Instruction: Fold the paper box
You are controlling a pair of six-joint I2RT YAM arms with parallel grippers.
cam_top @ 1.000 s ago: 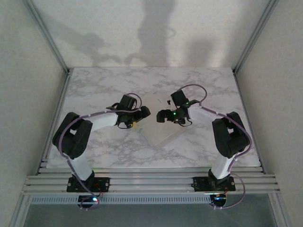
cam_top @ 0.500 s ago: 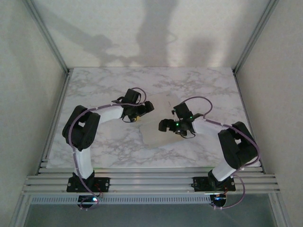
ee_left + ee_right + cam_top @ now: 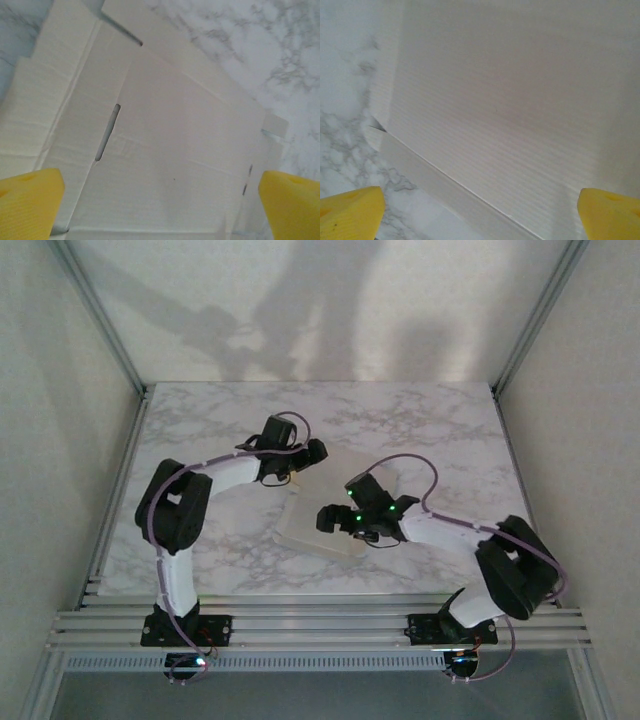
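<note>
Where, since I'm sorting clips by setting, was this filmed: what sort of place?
Likely a robotics lab test cell: left arm and right arm bolted to an aluminium rail, a marble-patterned table, plain white panels enclosing it.

The left arm [image 3: 178, 515] is rising from its base, elbow folding at far left, forearm reaching up and right toward centre. The left gripper [image 3: 308, 454] is pointing right and down, jaws standing wide apart; its yellow fingertips [image 3: 30, 197] are sitting at both lower corners of the left wrist view, gripping nothing.

The right arm [image 3: 505, 565] is bending at an elbow on the far right, forearm stretching left toward centre. The right gripper [image 3: 327, 519] is pointing left, jaws likewise spread wide, gripping nothing. Green lights [image 3: 357, 494] are glowing on its wrist. The two grippers are hovering near each other, not touching.
</note>
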